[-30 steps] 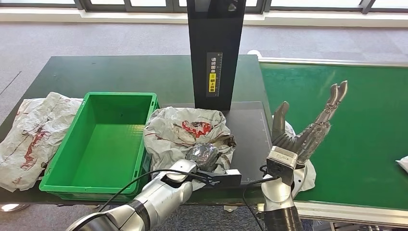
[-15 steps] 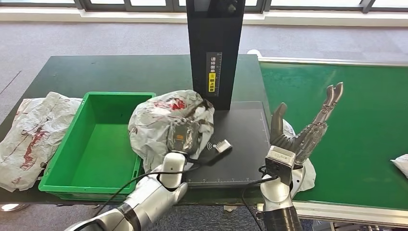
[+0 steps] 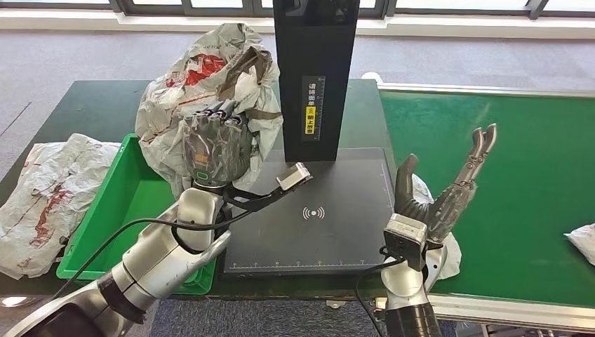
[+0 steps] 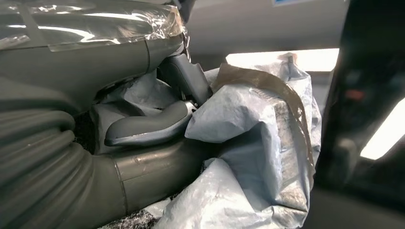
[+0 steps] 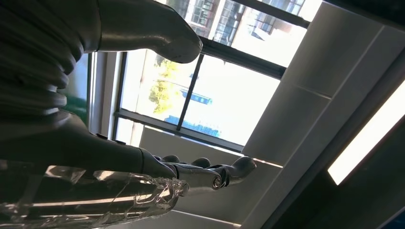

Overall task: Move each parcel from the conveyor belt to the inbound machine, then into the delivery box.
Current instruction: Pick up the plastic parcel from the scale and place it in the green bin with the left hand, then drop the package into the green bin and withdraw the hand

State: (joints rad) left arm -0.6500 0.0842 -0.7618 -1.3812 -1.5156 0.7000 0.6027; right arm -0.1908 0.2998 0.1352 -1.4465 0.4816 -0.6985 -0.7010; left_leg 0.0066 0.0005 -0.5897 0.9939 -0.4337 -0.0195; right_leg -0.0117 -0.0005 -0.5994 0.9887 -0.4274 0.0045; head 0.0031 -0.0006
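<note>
My left hand [image 3: 212, 149] grips a crumpled white parcel [image 3: 203, 84] with red print and brown tape, raised high above the table, left of the black inbound machine's column [image 3: 313, 77]. The left wrist view shows the same parcel [image 4: 258, 143] bunched against my thumb and fingers [image 4: 148, 126]. The machine's black scan plate [image 3: 316, 214] lies bare below. My right hand [image 3: 442, 193] stands open, fingers spread and pointing up, over the edge of the green conveyor belt [image 3: 519, 182]; the right wrist view shows only this hand [image 5: 143, 157] against windows. A green delivery box [image 3: 133, 210] sits left of the plate.
Another white parcel [image 3: 42, 196] lies on the dark table left of the box. A further parcel [image 3: 582, 239] sits at the belt's right edge, and white wrapping [image 3: 449, 253] shows behind my right wrist. A cable runs along my left arm.
My left hand has lifted the parcel off the scan plate, up and to the left, well above the box's near corner. The right hand stays open and has sunk slightly.
</note>
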